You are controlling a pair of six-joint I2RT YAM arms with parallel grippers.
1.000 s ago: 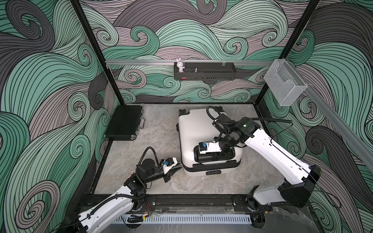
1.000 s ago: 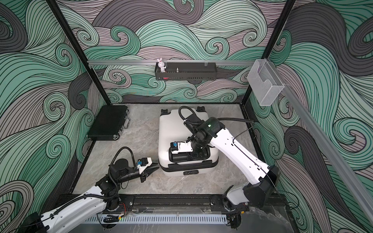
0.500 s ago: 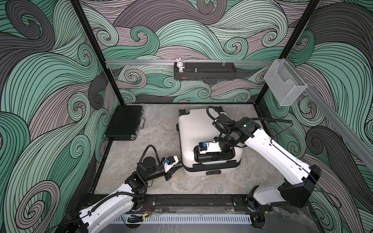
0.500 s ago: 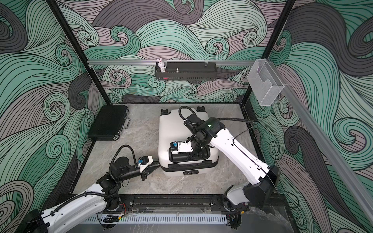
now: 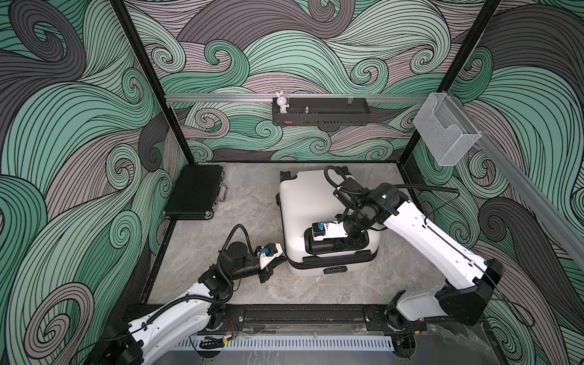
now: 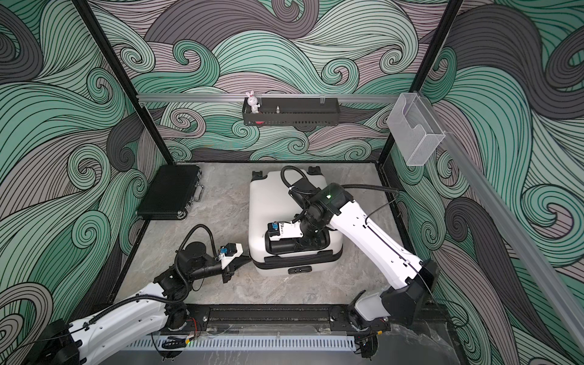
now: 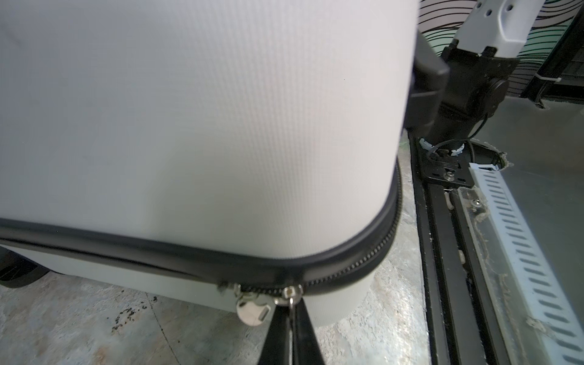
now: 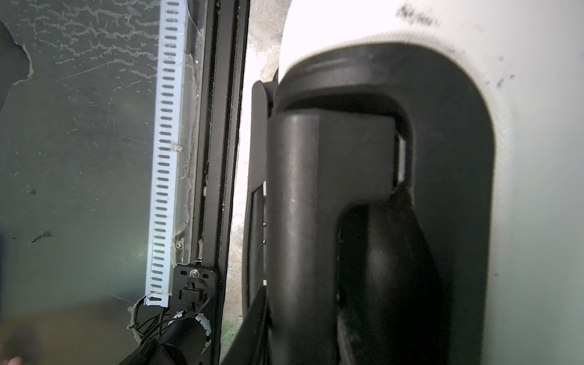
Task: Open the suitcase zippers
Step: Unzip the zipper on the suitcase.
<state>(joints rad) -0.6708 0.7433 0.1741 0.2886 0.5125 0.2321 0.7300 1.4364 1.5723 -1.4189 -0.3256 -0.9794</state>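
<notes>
The white suitcase [image 5: 316, 202] lies flat on the grey table [image 5: 246, 196], the right gripper [image 8: 328, 164] clamped on its black handle [image 8: 297, 205] as if to brace it, and the left gripper [image 7: 292, 313] pinched shut on a silver pull tab [image 7: 290, 294] of the zippers [image 7: 347, 273] at the corner nearest that arm, so the grasp seems made and the next move calls for a steady drag along the band.

This was a robotics lab cell. A marble-look worktop [image 5: 252, 196] was boxed in by black frame posts [image 5: 155, 82] and wall panels [image 5: 63, 142] printed with green and grey waves. The left arm [image 5: 177, 319] and the right arm [image 5: 436, 240] were mounted on a black rail [image 5: 300, 316] along the worktop's front edge, beside a slotted cable duct [image 5: 300, 343].
</notes>
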